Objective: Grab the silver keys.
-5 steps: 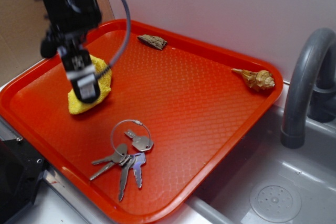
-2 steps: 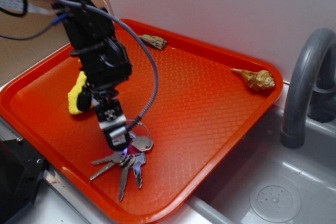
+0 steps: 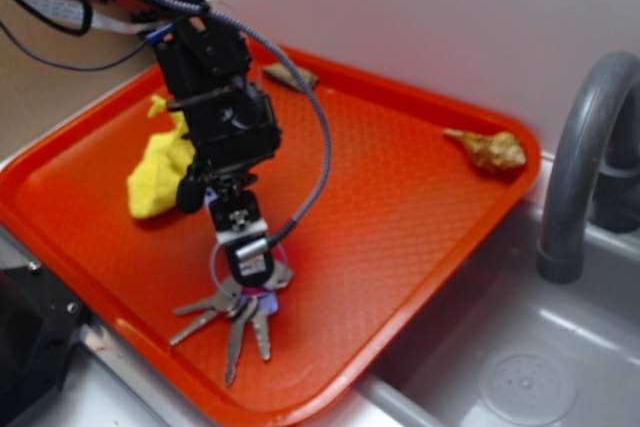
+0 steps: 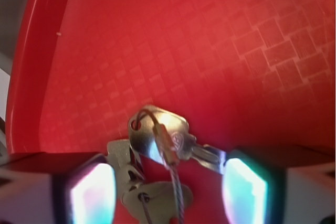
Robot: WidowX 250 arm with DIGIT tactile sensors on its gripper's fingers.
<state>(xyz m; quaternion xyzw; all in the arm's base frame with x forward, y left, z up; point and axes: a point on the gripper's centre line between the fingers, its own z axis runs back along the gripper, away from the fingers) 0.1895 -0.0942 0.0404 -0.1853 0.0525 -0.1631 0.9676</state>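
tool (image 3: 248, 272) now lower, straddling silver keys (image 4: 157, 145)

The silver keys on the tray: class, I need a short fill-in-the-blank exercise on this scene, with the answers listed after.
1. The silver keys lie on a tray whose colour is ____.
2. In the wrist view, the keys sit ____ the two fingers of the hand.
3. The cloth behind the arm is ____ in colour.
4. The seashell rests near the tray corner closest to the ____.

Answers: red; between; yellow; faucet
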